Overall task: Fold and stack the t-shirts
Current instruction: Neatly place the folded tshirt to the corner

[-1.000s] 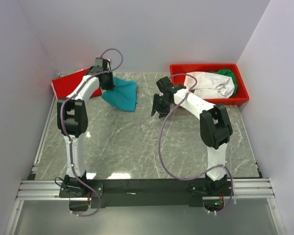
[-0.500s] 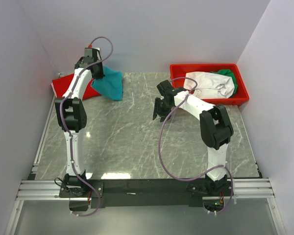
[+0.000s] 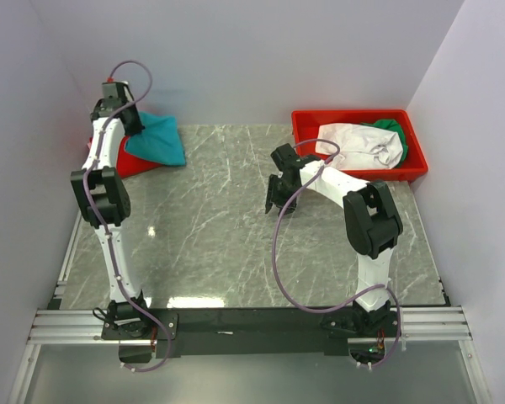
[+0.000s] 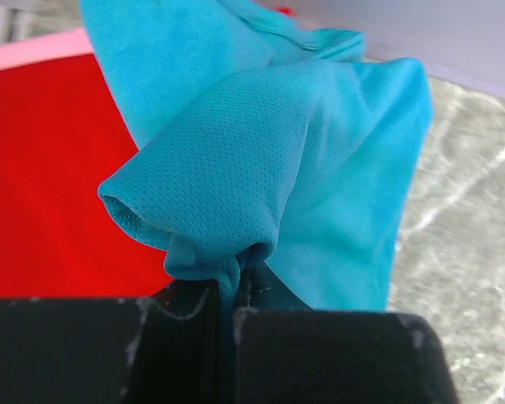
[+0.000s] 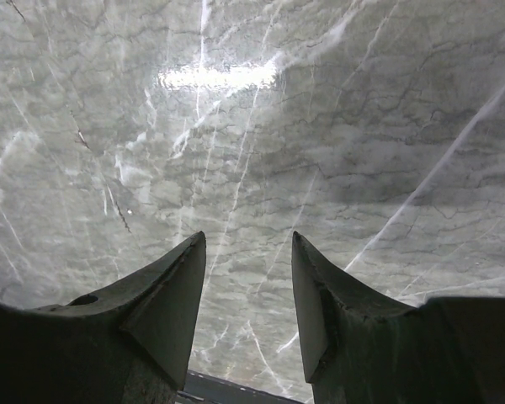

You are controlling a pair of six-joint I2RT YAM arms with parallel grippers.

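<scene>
Far left, upper t-shirt (image 3: 156, 141) overlaps lower t-shirt (image 3: 135, 162); far right, bin (image 3: 362, 174) holds two t-shirts (image 3: 358, 145).

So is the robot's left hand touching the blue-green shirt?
Touching. The left wrist view shows the left hand shut on a bunched fold of the teal t-shirt.

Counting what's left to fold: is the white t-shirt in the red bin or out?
In: the white t-shirt lies crumpled inside the red bin, beside the green t-shirt.
</scene>
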